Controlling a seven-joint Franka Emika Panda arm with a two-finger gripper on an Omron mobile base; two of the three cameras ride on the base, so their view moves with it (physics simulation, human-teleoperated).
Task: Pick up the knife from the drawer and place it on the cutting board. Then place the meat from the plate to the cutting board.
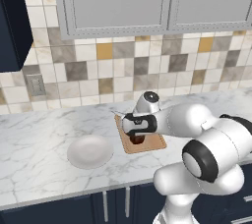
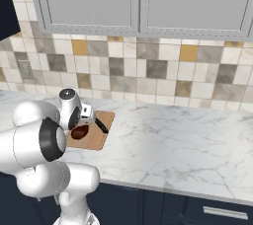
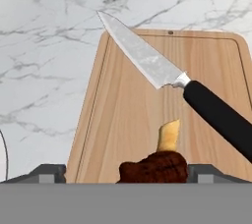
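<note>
The light wooden cutting board [image 3: 123, 110] lies on the marble counter. Across it, at a slant, rests the knife [image 3: 182, 83], its black handle to the right and its blade tip just past the board's far left corner. The dark reddish meat [image 3: 155, 166], bone end pointing away from the hand, sits on the board's near part. My gripper [image 3: 129, 171] hangs right over it, open, with one finger [image 3: 47, 173] well clear of the chunk on its left. From the base I see the gripper [image 1: 137, 134] over the board [image 1: 155, 142], and the white plate [image 1: 90, 151] bare to its left. The drawer is below the counter.
Marble counter [image 2: 178, 140] stretches wide to the right of the board [image 2: 96, 137]. A tiled wall and grey upper cabinets [image 1: 118, 2] stand behind. Navy drawer fronts with silver handles [image 2: 225, 212] run below the counter edge.
</note>
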